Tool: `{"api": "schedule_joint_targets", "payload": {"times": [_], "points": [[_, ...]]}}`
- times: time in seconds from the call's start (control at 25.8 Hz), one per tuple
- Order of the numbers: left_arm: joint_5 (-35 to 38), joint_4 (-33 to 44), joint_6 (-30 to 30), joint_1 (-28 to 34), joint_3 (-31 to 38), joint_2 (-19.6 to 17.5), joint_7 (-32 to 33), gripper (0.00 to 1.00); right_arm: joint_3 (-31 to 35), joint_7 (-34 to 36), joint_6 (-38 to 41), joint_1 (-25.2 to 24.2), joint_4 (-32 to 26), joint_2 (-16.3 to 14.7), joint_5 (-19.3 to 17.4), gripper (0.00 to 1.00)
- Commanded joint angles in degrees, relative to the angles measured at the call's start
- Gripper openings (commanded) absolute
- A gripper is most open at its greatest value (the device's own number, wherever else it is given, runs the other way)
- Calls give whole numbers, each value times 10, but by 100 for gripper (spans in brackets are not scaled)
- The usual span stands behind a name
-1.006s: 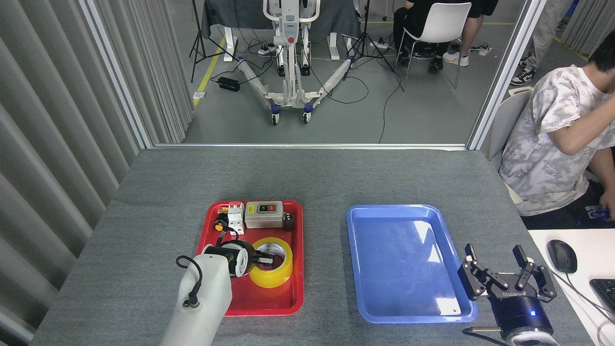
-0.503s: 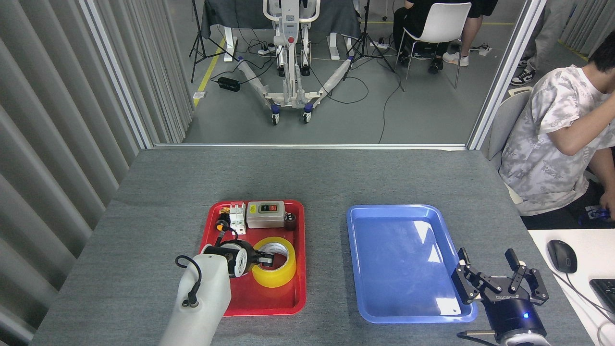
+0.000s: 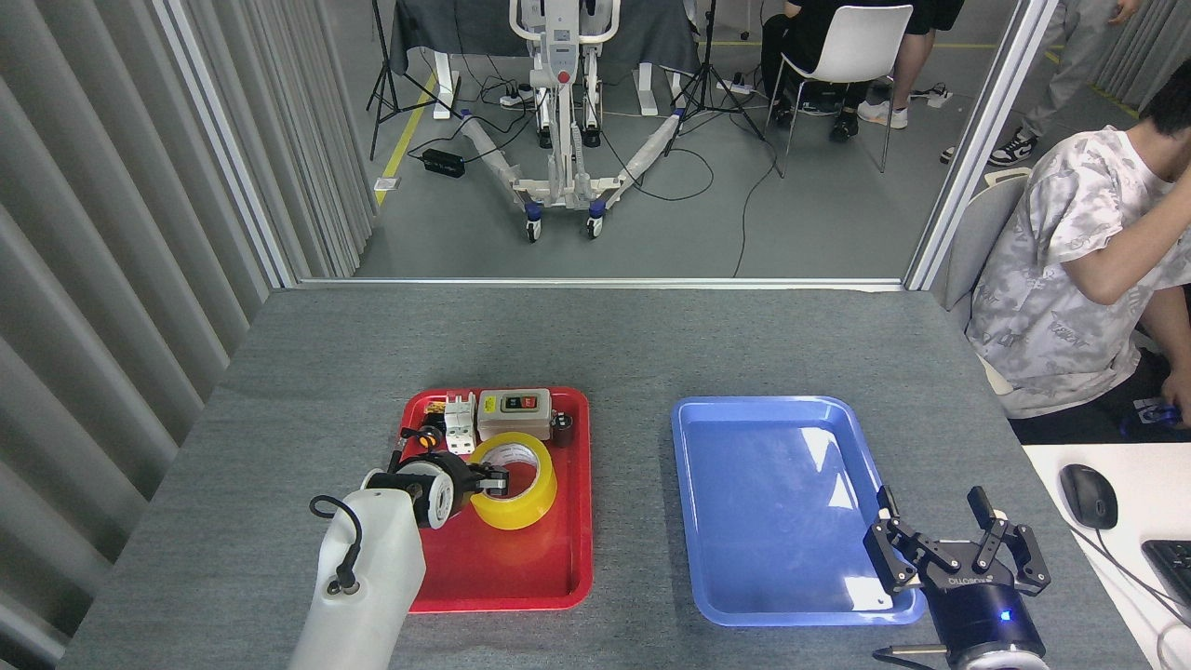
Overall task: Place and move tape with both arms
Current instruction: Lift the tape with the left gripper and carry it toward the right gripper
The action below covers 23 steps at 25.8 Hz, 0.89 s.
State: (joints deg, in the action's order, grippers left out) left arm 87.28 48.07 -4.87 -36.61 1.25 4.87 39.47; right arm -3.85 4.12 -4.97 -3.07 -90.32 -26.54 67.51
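The yellow tape [image 3: 517,486] hangs tilted just above the middle of the red tray [image 3: 521,572], throwing a faint shadow on the tray floor. My left gripper [image 3: 486,482] is shut on the roll's left wall, one finger reaching into the white core. The white left arm comes in from the bottom left. My right gripper [image 3: 955,551] stands open with nothing in it, over the near right corner of the blue tray [image 3: 772,502], its fingers pointing away from me.
At the back of the red tray lie a grey switch box [image 3: 513,413], a white terminal block [image 3: 457,413], an orange button [image 3: 429,435] and a small black cylinder [image 3: 561,427]. A seated person [image 3: 1070,270] is at the table's right edge, with a mouse [image 3: 1089,494] nearby.
The left gripper has raised the tape off the tray floor and carried it back and slightly left. The right gripper has drawn back toward me and a little left, still open.
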Motion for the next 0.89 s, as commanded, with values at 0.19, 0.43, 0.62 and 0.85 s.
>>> {"api": "schedule_joint_targets", "payload": {"times": [0.19, 0.43, 0.62, 0.85], "points": [[-183, 67, -121, 59, 97, -3, -31, 0, -4, 2, 0, 0, 1, 7, 6, 99], [-435, 72, -164, 66, 97, -40, 68, 0, -2, -3, 6, 27, 9, 27, 6, 99], [-569, 118, -256, 140, 84, -65, 118, 0, 1, -5, 104, 44, 8, 38, -7, 99], [-708, 207, -269, 235, 54, -52, 179, 0, 42, -93, 233, 40, -4, 59, -122, 99]]}}
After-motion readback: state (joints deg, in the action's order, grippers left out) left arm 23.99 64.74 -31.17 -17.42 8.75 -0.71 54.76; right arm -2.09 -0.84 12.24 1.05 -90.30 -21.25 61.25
